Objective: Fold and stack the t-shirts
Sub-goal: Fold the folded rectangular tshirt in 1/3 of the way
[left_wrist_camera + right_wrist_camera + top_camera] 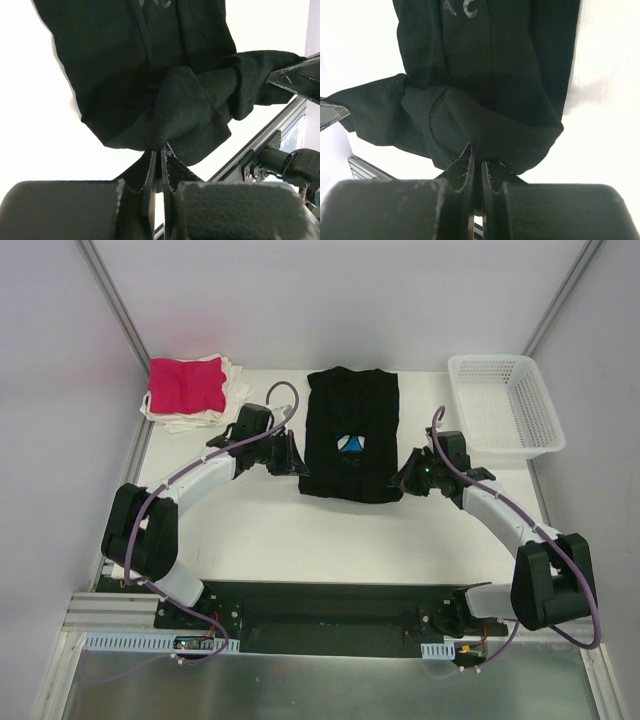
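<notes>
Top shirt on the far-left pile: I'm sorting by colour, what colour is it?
The folded cloth t-shirt is magenta-pink, over cream folded shirts; best in top external view.

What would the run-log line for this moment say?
stage: folding black t-shirt | left gripper: shut on its near-left corner | right gripper: shut on near-right corner | pink-topped stack: far left | basket: far right

The left arm [190, 478] and right arm [500, 512] rise from the near edge of the surface [300, 530] and bend inward toward its middle. The left pincer [293, 456] is pinched tight on the near left hem of the black t-shirt [350, 420]. The right pincer [405, 478] likewise grips its near right corner.
</notes>
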Available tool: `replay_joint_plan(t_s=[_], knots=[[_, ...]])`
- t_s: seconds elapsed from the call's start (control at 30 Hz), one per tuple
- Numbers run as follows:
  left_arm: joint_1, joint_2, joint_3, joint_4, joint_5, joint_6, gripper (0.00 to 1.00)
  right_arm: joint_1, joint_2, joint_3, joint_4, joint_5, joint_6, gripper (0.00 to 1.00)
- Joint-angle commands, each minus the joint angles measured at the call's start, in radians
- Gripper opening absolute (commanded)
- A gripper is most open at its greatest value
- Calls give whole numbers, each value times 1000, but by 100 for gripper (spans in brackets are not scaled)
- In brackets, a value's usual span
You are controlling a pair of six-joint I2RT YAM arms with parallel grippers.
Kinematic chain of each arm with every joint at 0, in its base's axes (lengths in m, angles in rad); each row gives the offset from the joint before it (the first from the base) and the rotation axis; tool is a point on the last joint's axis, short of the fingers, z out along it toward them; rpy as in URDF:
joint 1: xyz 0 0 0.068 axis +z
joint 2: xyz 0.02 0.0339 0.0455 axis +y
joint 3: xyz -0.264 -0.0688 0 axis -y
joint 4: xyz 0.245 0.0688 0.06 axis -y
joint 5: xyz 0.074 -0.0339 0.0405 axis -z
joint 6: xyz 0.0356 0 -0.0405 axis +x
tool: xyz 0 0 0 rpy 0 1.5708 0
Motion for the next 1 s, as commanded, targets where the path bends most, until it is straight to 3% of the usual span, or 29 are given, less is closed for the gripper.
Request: replay_joint_plan(t_s=[0.0,0.97], knots=[[19,26,83,-26,-7,37,0,-18,45,70,33,-7,-20,1],[125,322,429,-28,25,56,0,-81,371,392,114,-12,9,1]])
